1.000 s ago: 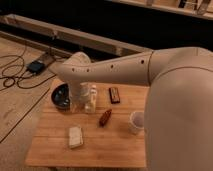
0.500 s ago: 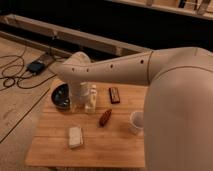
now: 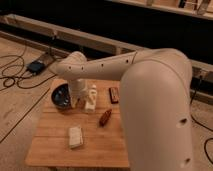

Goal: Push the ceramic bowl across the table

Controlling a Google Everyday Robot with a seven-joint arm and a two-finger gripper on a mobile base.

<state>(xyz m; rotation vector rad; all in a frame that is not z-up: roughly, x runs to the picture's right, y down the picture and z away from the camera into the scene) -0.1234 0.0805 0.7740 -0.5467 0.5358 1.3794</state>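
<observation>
Dark-glazed ceramic bowl (image 3: 60, 96) sits at the upper-left corner of the bench (image 3: 100, 145), left of frame centre. Pincer (image 3: 77, 101) hangs just beside its right rim; its fingers are apart. Bowl lies frame-left of pincer.

Found glossy glaze on the ceramic bowl (image 3: 61, 96), far-left corner; matt slatted wood (light brown) on the table (image 3: 95, 142); smooth pale gripper (image 3: 79, 102) beside the bowl.

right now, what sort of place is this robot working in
Probably a robotics lab or workshop: loose cables and a small box on a bare floor, plus a small wooden table of odd items. The gripper hangs beside the dark bowl.
</observation>
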